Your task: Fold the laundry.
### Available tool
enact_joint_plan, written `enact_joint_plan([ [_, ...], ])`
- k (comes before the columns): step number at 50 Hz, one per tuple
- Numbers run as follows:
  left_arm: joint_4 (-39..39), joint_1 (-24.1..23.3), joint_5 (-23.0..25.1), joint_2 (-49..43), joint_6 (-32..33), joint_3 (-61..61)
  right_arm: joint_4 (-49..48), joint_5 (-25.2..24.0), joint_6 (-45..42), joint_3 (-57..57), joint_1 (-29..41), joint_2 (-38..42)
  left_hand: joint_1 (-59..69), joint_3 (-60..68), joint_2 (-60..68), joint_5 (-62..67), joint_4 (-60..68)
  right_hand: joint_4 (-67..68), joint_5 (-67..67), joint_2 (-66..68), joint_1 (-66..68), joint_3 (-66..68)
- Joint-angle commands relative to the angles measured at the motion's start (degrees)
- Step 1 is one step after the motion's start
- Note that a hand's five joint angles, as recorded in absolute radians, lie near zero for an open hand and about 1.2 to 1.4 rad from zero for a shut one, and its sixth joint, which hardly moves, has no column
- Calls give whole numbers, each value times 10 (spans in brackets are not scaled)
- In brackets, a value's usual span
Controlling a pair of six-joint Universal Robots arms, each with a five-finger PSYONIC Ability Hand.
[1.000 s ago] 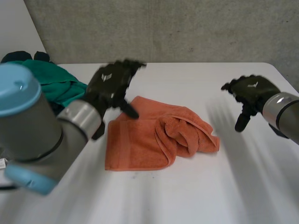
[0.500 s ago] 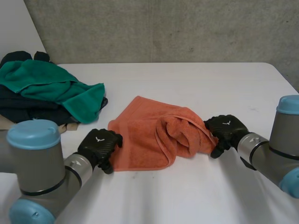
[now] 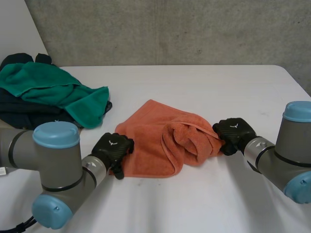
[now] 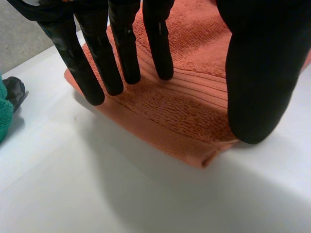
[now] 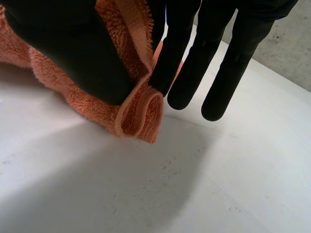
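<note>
Taken from between and behind the arms, looking down over the white bench point(image 3: 194, 204) toward a grey wall point(image 3: 170, 29). Also shot very near from each wrist, along the left hand point(image 4: 124, 43) and right hand point(image 5: 63, 53), low over the bench. Shared with the overhead view: one end each of the orange towel point(image 3: 146, 145).

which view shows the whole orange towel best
The head view: the orange towel lies whole and crumpled on the white table. The left wrist view shows a folded corner under the straight fingers of the left robot hand; the right wrist view shows a rolled edge pinched by the right robot hand.
</note>
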Motion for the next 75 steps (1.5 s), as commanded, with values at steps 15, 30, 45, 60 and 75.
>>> enact_joint_plan([
  [15,2,0,-2,-67,72,98,1,0,0,5,-1,0,349,352,352,351,347,117,134,130,208,122],
  [30,14,-1,0,-78,69,164,2,2,1,7,-1,-35,472,474,475,474,470,117,134,130,208,122],
  [45,20,-13,4,-23,71,80,3,1,1,8,-1,-36,102,104,105,104,100,117,134,130,208,122],
  [60,14,-11,0,-63,73,128,10,4,-3,4,-3,-41,472,474,475,474,470,117,134,130,208,122],
  [75,-48,36,-3,254,65,115,315,4,-152,-163,-53,-259,472,474,475,474,470,117,134,130,208,122],
])
